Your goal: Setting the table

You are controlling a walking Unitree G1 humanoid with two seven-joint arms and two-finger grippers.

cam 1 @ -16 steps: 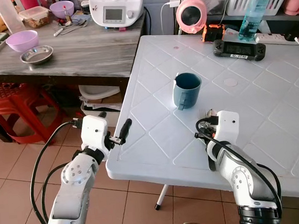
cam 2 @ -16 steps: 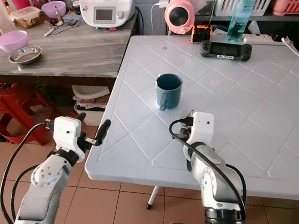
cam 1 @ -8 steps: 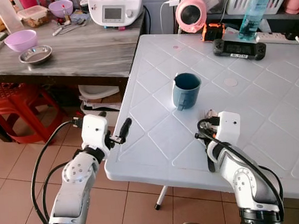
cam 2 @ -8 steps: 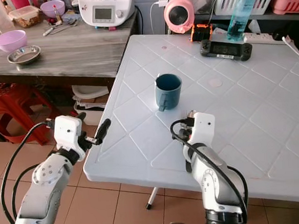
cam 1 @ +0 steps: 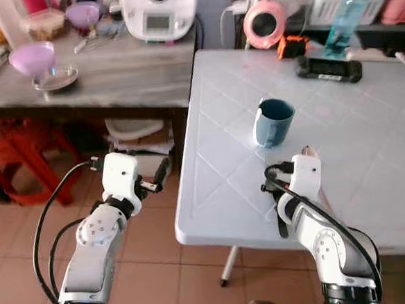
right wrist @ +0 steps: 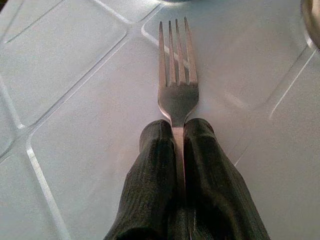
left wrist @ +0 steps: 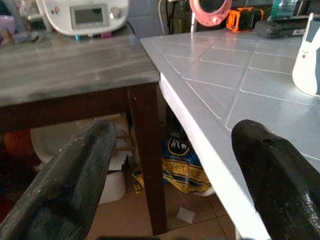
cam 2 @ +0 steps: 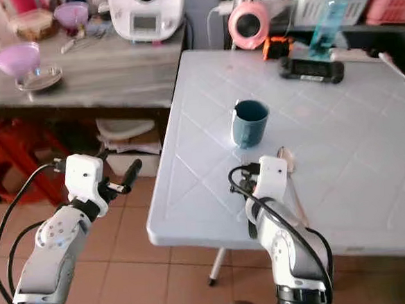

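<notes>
A blue mug stands on the white plastic table. Just in front of the mug, my right gripper rests low over the table, shut on a metal fork. In the right wrist view the two fingers pinch the fork's neck and the tines point ahead, flat above the tabletop. A rounded metal edge shows beside the fork. My left gripper hangs open and empty off the table's left side, over the floor. The table edge runs between its spread fingers.
A wooden counter on the left holds a purple bowl, a metal dish and a white appliance. A red stool stands under it. A black controller, a pink gadget and a bottle line the table's far edge.
The whole picture has shifted and blurred, so the camera moved; the table now sits further right. The left gripper stands further from the table edge. The right gripper still holds the fork.
</notes>
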